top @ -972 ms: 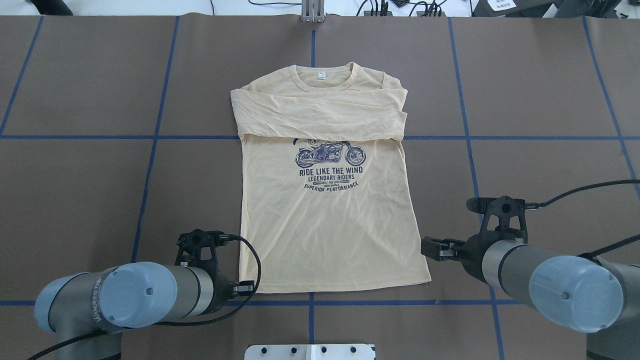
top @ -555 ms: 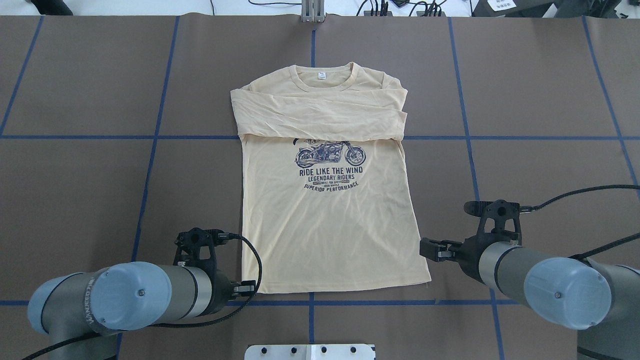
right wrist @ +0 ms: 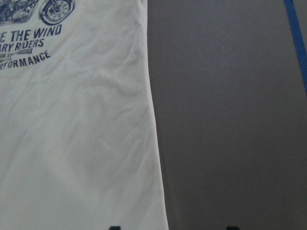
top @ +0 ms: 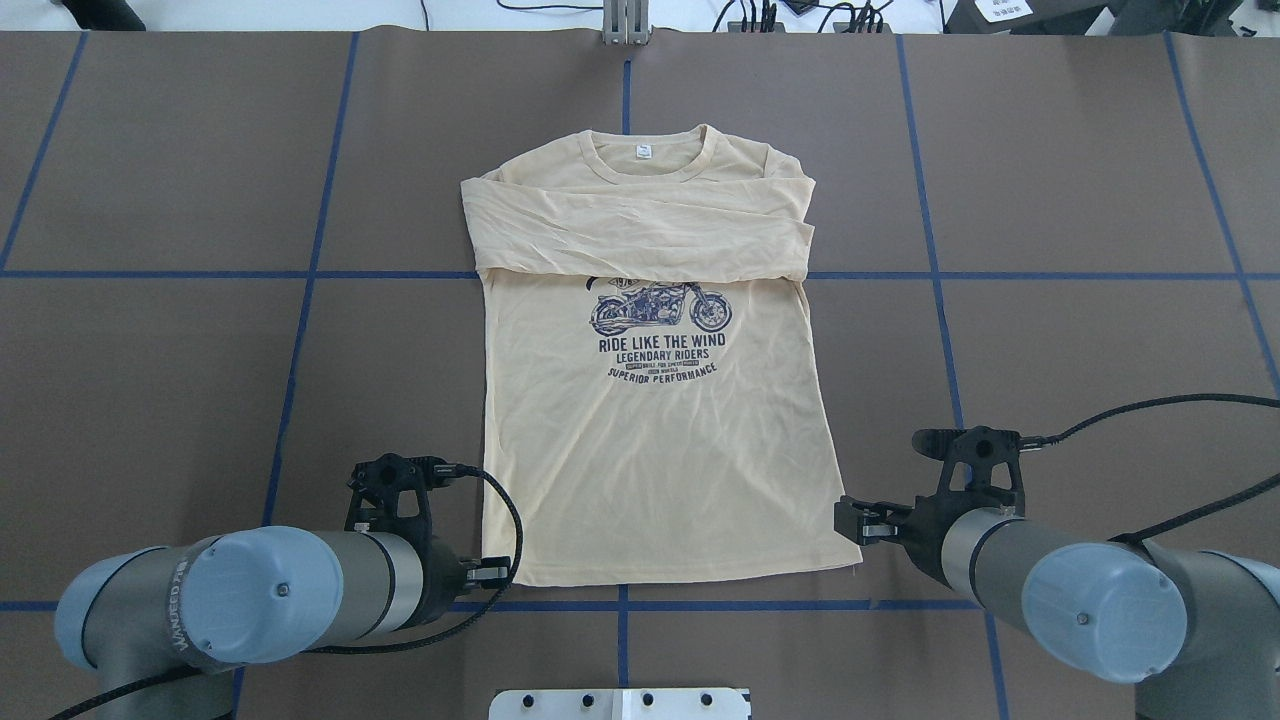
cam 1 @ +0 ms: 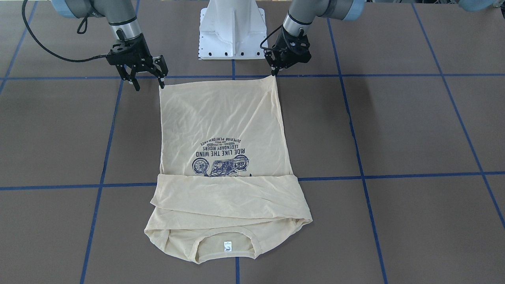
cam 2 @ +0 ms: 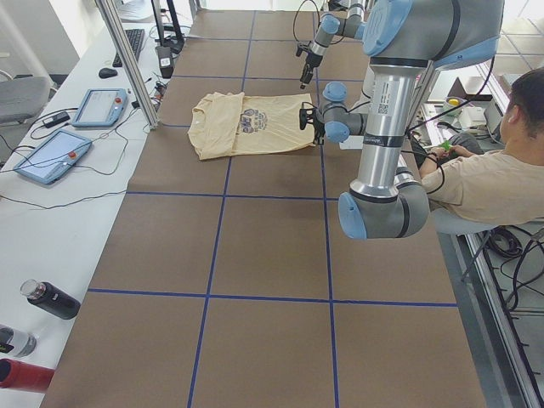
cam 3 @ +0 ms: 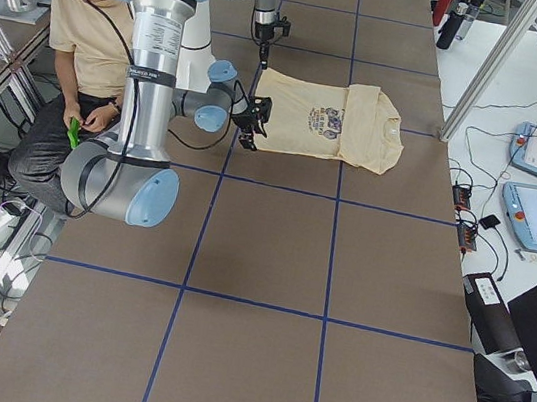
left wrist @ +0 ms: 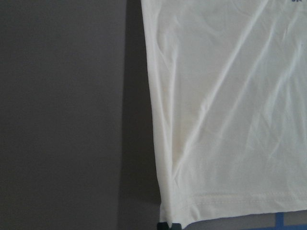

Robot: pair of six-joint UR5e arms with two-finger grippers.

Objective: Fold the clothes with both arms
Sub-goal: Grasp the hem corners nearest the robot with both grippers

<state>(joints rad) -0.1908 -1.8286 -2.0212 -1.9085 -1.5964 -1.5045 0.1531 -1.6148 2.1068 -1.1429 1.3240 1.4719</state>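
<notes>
The cream-yellow shirt [top: 650,440] lies flat with the print up, its sleeves folded across the chest [cam 1: 229,197] and the white neck tag [top: 643,151] at the far end. My left gripper [top: 492,573] is at the hem's left corner [cam 1: 273,74], shut on it; the left wrist view shows a dark fingertip [left wrist: 169,225] at that corner. My right gripper [cam 1: 149,83] is open just beside the hem's right corner [top: 850,520], its fingertips astride the shirt's side edge [right wrist: 156,191] and holding nothing.
The white pedestal base [cam 1: 232,31] stands behind the hem, between the arms. Blue tape lines [top: 620,604] cross the brown table cover. A seated person [cam 2: 493,178] is at the robot's side. Tablets [cam 2: 51,153] and bottles [cam 2: 51,299] lie on the side bench.
My right arm has moved down toward the table beside the hem's right corner. My left arm has hardly moved.
</notes>
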